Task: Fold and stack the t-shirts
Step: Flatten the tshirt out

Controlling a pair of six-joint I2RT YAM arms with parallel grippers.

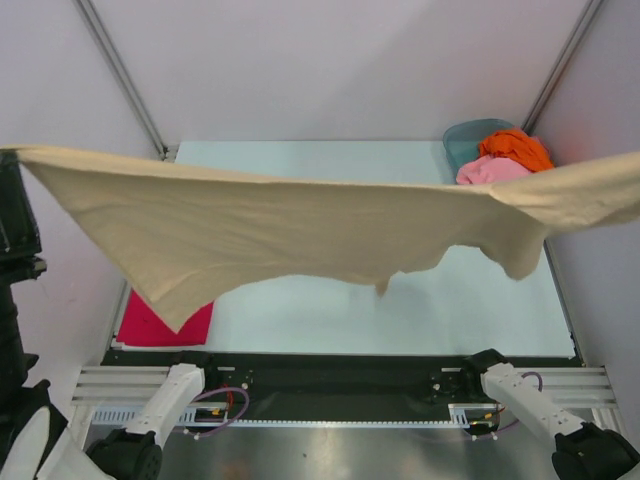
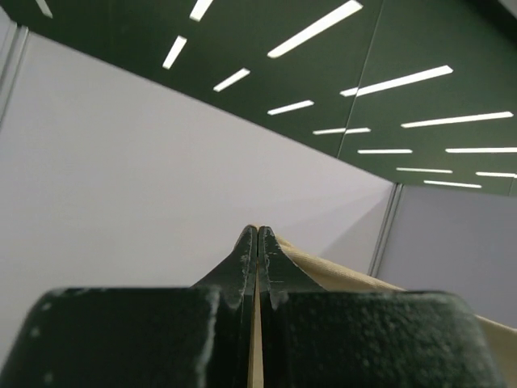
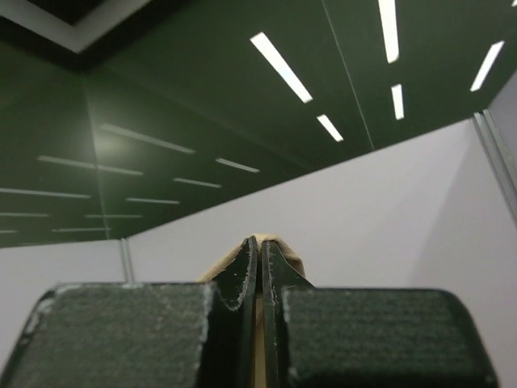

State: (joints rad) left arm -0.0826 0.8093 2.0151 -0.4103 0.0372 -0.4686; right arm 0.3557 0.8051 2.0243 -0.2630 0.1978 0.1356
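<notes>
From above, the tan t-shirt (image 1: 260,225) hangs stretched wide over the table (image 1: 400,300), its middle sagging, soft and light. A magenta t-shirt (image 1: 165,322) lies flat beneath it, and a pink t-shirt (image 1: 495,170) and orange t-shirt (image 1: 515,148) are heaped in the teal basin (image 1: 460,137).

Left wrist: the left gripper (image 2: 256,234) pinches a tan edge, jaws clamped together.

Right wrist: the right gripper (image 3: 258,242) nips the opposite edge just as tightly. Such limp cloth likely needs corner holds.

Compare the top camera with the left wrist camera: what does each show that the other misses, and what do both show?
Top only: the table, a magenta shirt lying near-left, a teal basin far-right holding an orange shirt and a pink shirt. Left wrist only: ceiling lights. Both: the left gripper shut on cloth, the tan t-shirt.
</notes>
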